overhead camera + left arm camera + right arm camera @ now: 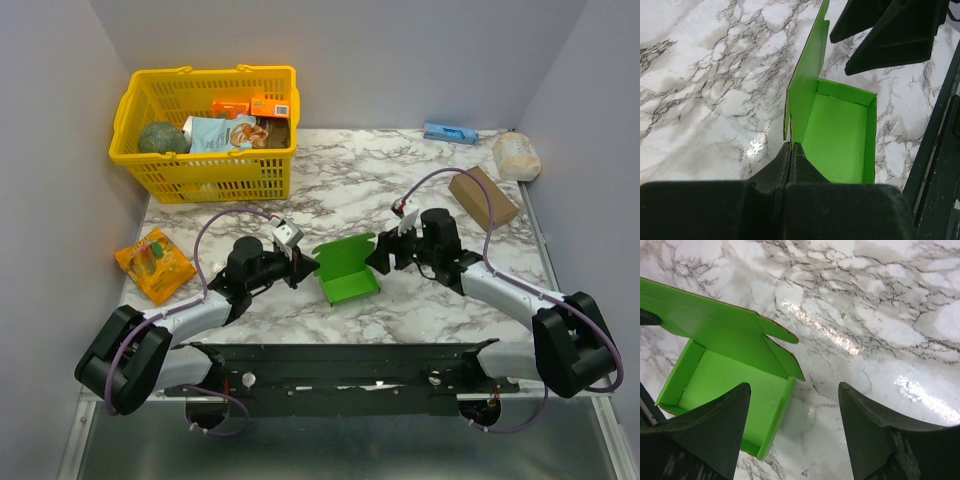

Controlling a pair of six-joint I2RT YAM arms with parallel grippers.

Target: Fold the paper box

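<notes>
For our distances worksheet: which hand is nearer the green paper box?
Left. The left hand meets the paper box at its left end; the right hand hangs open off its right end.

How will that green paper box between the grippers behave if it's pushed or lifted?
Probably light and floppy: the paper box is thin card, its lid standing on one crease, so a push may bend it. On the glossy marble table it would likely slide rather than tip, since its tray lies flat. A hard pinch could crease it.
</notes>
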